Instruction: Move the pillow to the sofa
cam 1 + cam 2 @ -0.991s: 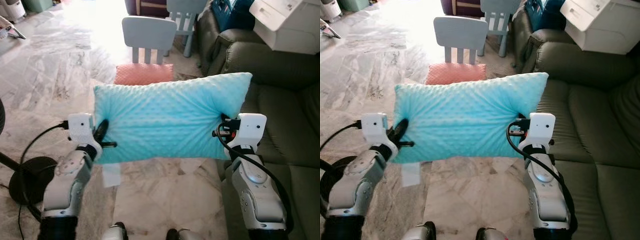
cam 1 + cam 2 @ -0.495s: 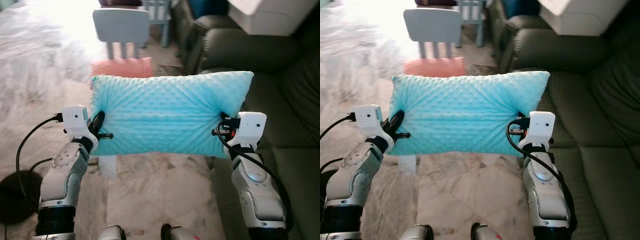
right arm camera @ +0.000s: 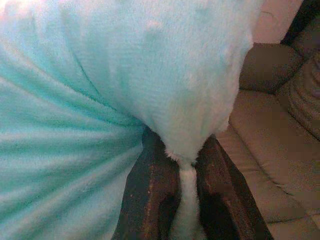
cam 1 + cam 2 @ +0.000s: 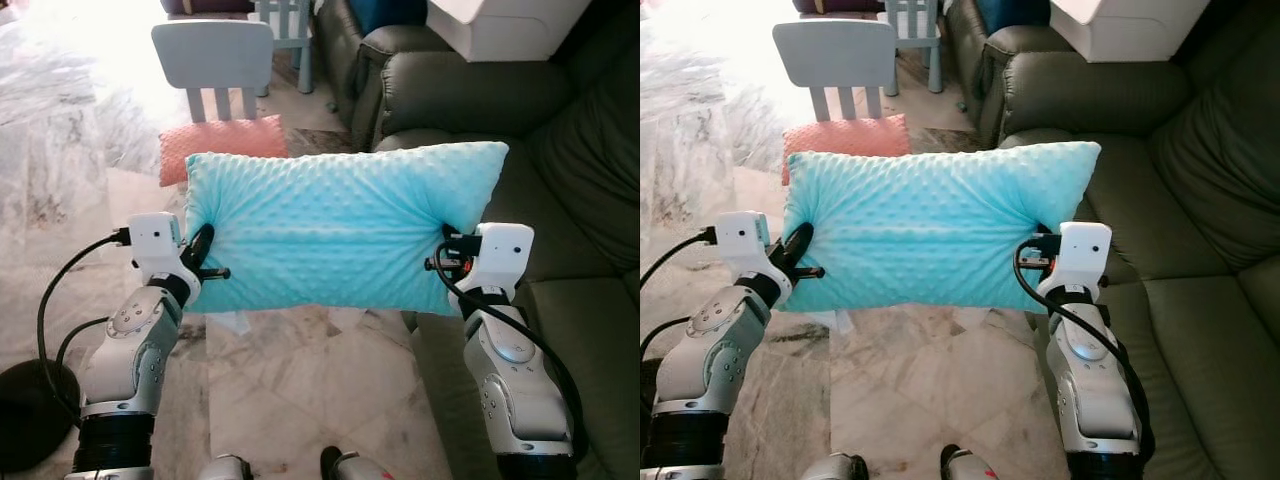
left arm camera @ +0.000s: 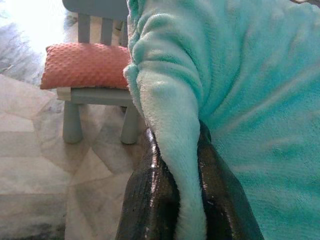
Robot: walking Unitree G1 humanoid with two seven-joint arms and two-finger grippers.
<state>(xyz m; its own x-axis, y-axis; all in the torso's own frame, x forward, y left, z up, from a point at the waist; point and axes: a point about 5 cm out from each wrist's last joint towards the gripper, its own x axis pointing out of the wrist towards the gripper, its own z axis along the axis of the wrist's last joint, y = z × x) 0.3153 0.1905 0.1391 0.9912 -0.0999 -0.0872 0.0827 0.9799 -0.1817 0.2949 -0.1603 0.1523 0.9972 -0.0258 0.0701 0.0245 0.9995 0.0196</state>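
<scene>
The pillow (image 4: 340, 232), turquoise and dotted, hangs stretched in the air between the two grippers, its long side level and its face turned up toward the head camera; the left gripper (image 5: 175, 200) pinches the pillow's left edge, a fold of plush squeezed tight between its two black fingers (image 5: 150, 195); the right gripper (image 3: 185, 195) pinches the opposite edge the same way, the fabric bunched into a thin seam between its fingers (image 3: 220, 190); both silver arms reach forward from below, each with a black cable looping at the wrist. Just beyond the right gripper and along that whole side lies the sofa (image 4: 570, 230), dark olive leather, its seat cushions below and to the right of the pillow's right end, its armrest further ahead; a white box (image 4: 495, 22) sits on top of that armrest. Ahead of the left gripper, past the pillow's far edge, stands a small pale blue chair (image 4: 213, 58) with a salmon cushion (image 4: 222, 143) on its seat; under the pillow and around the left arm is marble floor (image 4: 300, 390); a round black base (image 4: 25, 410) rests on it beside the left arm.
</scene>
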